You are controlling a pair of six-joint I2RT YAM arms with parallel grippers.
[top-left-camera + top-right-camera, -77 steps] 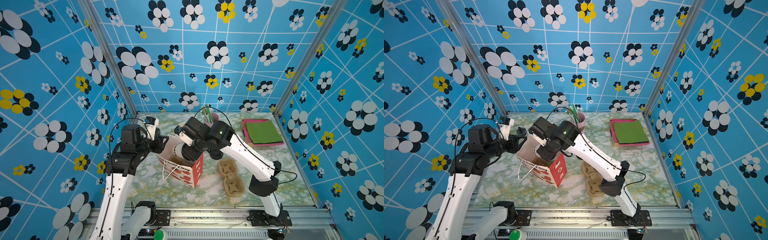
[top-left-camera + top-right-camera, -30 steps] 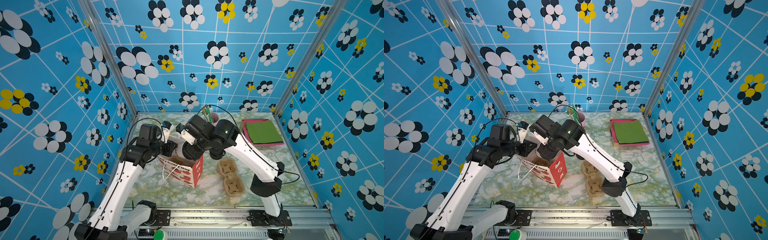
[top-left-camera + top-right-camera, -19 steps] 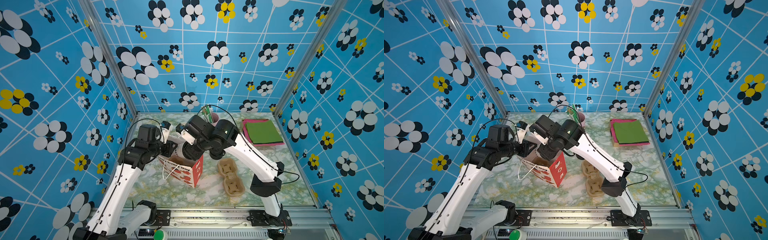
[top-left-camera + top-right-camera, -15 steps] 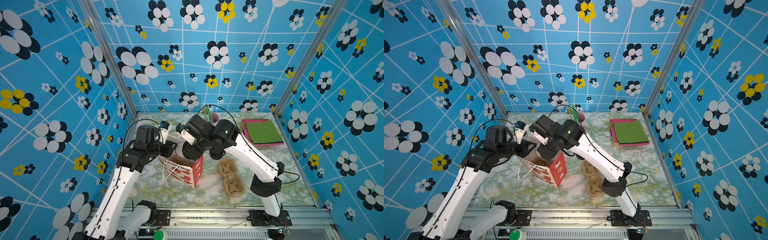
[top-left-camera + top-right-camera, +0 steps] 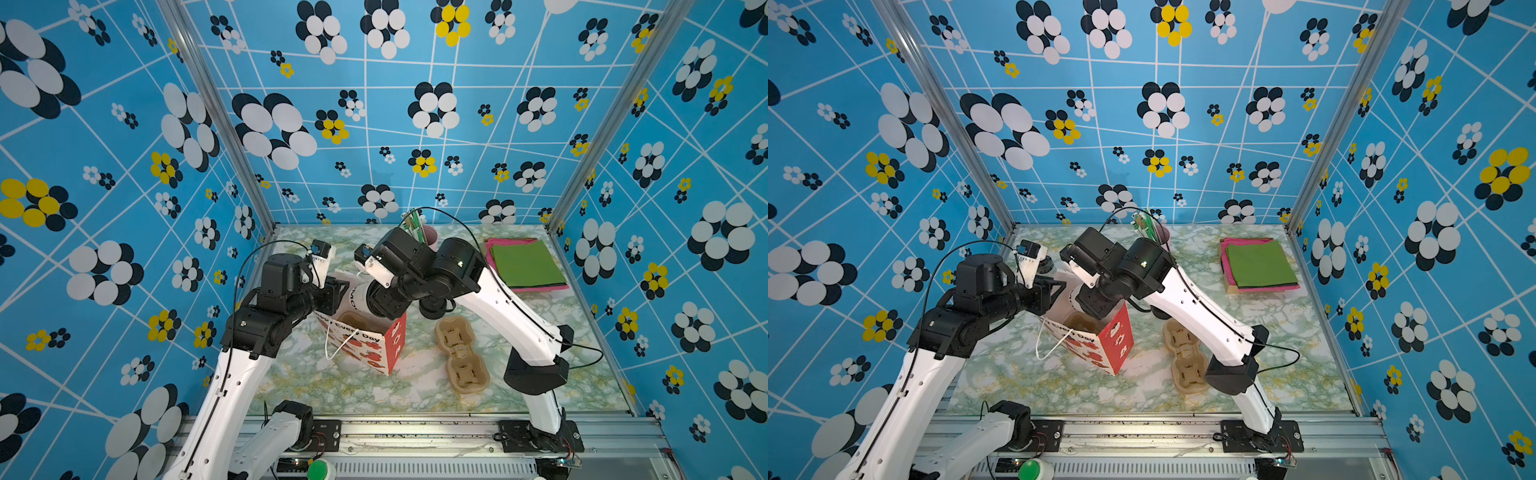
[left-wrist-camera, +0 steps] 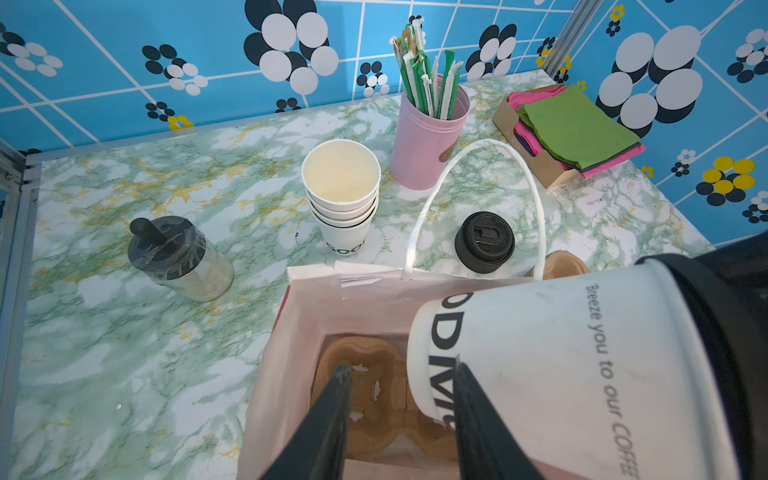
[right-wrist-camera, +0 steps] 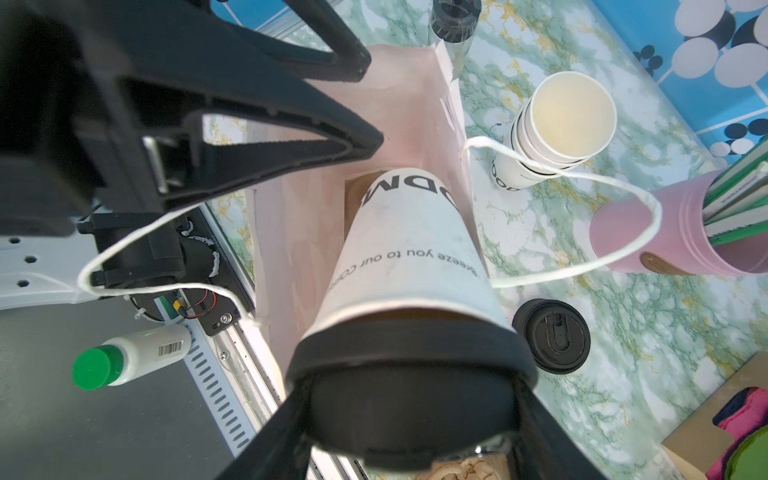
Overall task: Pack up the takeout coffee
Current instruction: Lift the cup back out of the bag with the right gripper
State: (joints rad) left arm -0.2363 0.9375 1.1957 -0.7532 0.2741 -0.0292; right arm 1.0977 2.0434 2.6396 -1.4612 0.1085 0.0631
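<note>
The takeout coffee (image 7: 407, 257), a white paper cup with dark lettering and a black lid, hangs tilted with its base in the mouth of the red and white paper bag (image 5: 386, 345). My right gripper (image 7: 409, 399) is shut on its lid. A brown cup carrier (image 6: 361, 374) lies on the bag's floor. My left gripper (image 6: 400, 365) stands open over the bag's mouth, with one finger (image 6: 469, 399) in front of the cup's base. Both top views show the cup (image 5: 357, 297) (image 5: 1073, 297) between the two grippers.
Behind the bag stand a stack of lidless cups (image 6: 340, 195), a black lid (image 6: 484, 241), a pink tin of straws (image 6: 428, 141) and a lidded jar (image 6: 178, 257). Napkins (image 6: 577, 129) lie at the back right. A spare carrier (image 5: 461, 353) lies right of the bag.
My left arm has shifted a little at the bag's left side. The right gripper still holds the cup in about the same place.
</note>
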